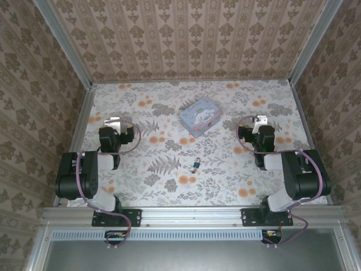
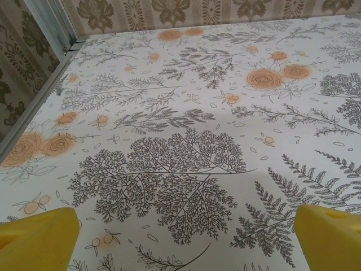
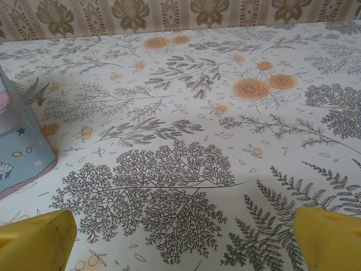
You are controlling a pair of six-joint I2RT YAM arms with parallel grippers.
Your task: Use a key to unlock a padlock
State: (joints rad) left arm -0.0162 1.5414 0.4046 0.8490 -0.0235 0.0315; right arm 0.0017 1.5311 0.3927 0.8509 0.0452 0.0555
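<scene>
Centrally, the padlock (image 1: 197,164) lies just beside the key (image 1: 193,170), tin (image 1: 200,116) farther back.

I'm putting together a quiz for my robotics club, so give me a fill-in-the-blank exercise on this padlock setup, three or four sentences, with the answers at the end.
1. The pale blue tin sits ____ from the arm bases than the padlock does.
2. The left tool and the right tool both have their jaws ____.
3. In the right wrist view, the tin shows at the ____ edge.
4. The left tool's fingertips are coloured ____.
Missing words: farther; open; left; yellow.
</scene>
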